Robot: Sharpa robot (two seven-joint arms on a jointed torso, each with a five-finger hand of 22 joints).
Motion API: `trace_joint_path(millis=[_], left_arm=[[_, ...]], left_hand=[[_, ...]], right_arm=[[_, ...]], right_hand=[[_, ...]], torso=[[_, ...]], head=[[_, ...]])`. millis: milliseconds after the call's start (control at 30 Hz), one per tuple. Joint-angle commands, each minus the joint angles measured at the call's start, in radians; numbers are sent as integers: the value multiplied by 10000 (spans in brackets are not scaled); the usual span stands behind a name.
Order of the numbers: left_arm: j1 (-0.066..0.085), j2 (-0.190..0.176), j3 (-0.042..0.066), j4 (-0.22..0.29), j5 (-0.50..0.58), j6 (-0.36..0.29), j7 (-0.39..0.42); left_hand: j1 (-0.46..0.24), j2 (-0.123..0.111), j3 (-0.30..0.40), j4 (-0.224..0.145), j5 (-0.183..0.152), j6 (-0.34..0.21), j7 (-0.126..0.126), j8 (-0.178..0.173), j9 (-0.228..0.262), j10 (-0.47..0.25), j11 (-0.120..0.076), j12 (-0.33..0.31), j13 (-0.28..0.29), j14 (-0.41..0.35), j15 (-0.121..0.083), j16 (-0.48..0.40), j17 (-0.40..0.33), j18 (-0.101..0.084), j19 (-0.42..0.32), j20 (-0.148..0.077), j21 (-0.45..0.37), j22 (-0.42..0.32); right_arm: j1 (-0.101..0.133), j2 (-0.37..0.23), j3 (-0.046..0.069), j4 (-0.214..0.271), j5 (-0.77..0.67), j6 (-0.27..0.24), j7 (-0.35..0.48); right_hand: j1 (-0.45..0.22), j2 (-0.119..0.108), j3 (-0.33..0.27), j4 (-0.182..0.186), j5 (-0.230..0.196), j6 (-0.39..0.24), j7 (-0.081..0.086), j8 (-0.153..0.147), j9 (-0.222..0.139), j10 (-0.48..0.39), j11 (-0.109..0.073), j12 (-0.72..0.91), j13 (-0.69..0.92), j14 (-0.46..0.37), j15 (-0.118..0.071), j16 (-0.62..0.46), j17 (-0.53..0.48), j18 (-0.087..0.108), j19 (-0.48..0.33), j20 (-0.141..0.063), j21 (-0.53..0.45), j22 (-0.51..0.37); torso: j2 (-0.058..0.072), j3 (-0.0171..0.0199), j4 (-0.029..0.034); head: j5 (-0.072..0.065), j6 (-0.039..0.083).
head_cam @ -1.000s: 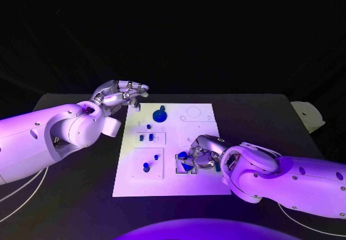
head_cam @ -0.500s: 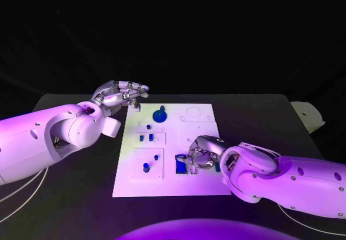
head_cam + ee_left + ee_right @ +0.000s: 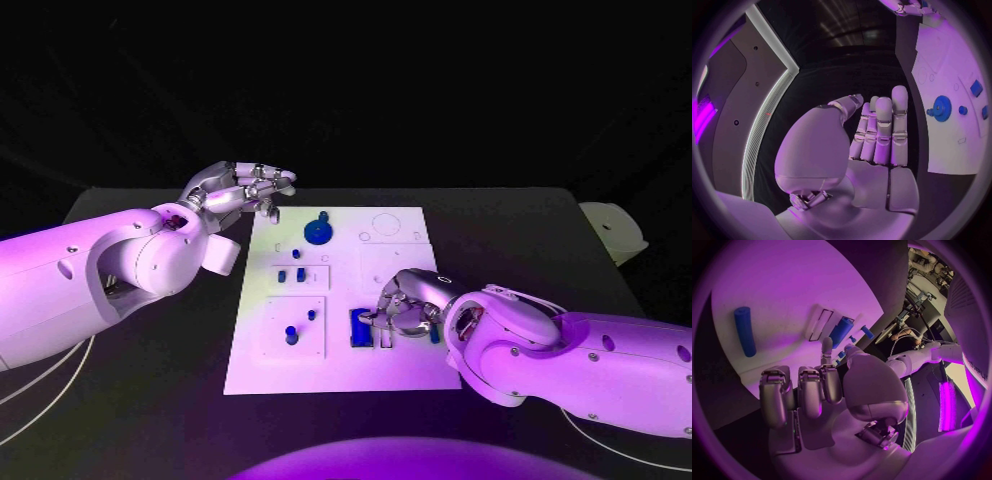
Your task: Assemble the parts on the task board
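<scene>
Matt white task board (image 3: pixel 404 270); parts (image 3: pixel 317 233) look like smooth plastic.

one white task board (image 3: pixel 340 370) lies on one black bench (image 3: pixel 144 400). two hands are there: the left hand (image 3: pixel 235 188) and the right hand (image 3: pixel 408 305).

blue parts on the board, as far as they can be told apart in the head view: one gear-shaped piece (image 3: pixel 317 234) just beside the left hand's fingers (image 3: pixel 274 182); two small pegs (image 3: pixel 291 274) between the two hands; one longer piece (image 3: pixel 293 335) with one small dot (image 3: pixel 310 314) by it; one oblong block (image 3: pixel 359 327) touching the right hand's fingers (image 3: pixel 387 322); and one small peg just to the right of those fingers. whether more small blue bits sit under that hand cannot be told.
</scene>
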Motion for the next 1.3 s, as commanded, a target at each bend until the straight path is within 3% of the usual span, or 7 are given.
trace_joint_path(millis=[33,133,300,567,700,900,1300], left_arm=[[4,15,6,1,19,160,51],[4,12,3,-4,19,163,63],[4,1,-2,13,20,176,85],[3,-39,-10,29,21,171,112],[3,-40,-16,31,22,185,116],[2,-43,-25,25,22,204,112],[2,-76,-31,42,22,206,92]], left_hand=[[7,106,2,67,-6,-74,-26,34,8,-96,-3,41,11,-87,-12,-26,-9,66,30,67,-56,-10],[-5,112,0,80,-7,-79,-24,42,11,-105,-1,53,15,-88,-10,-25,-10,65,32,69,-60,-13],[-11,107,-4,84,-9,-82,-24,45,12,-109,0,59,16,-89,-9,-24,-10,65,32,70,-62,-14],[-44,99,-20,108,-14,-91,-23,55,15,-121,4,76,20,-91,-5,-22,-12,63,31,74,-69,-19],[-44,99,-20,108,-14,-91,-23,55,15,-121,4,76,20,-91,-5,-22,-12,63,31,74,-69,-19],[-44,99,-20,108,-14,-91,-23,55,15,-121,4,76,20,-91,-5,-22,-12,63,31,74,-69,-19],[-44,99,-20,108,-14,-91,-23,55,15,-121,4,76,20,-91,-5,-22,-12,63,31,74,-69,-19]], right_arm=[[75,-391,9,204,568,-1041,802],[216,-879,13,337,877,-1085,1090],[308,-1685,-7,393,882,-784,1138],[63,-2561,-58,514,-150,-220,642],[-152,-2676,-71,567,-428,-91,440],[-398,-2574,-78,505,-604,-144,253],[-498,-2296,-80,394,-717,-329,161]], right_hand=[[737,-274,130,-11,146,-228,57,-178,-77,353,49,-383,1678,986,-10,-55,2374,-142,1028,-7,46,2633],[1155,-467,164,-4,103,-416,150,-352,-151,268,127,-588,1588,974,53,-81,2317,-142,1028,42,46,2633],[1419,-639,7,31,-746,-733,388,-787,-345,257,330,-595,1604,977,227,-76,2335,-142,1028,184,46,2633],[1548,-697,-77,34,-517,-613,379,-834,-366,245,330,-632,1592,993,242,-45,2406,-142,1028,220,46,2633],[1564,-696,-100,41,-446,-562,369,-840,-370,253,324,-618,1599,999,239,-31,2437,-142,1028,225,46,2633],[1558,-671,-129,53,-335,-483,351,-845,-375,254,309,-626,1597,996,230,-37,2423,-142,1028,226,46,2633],[1515,-638,-158,64,-259,-453,348,-867,-385,250,306,-643,1591,994,223,-42,2412,-142,1028,224,46,2633]], torso=[[-22,3,-17],[-25,3,-34],[-14,-6,-57],[-19,34,-157],[-23,47,-182],[-13,37,-148],[-7,19,-148]], head=[[-29,9],[-78,18],[-170,37],[-177,52],[-160,49],[-185,54],[-155,-16]])
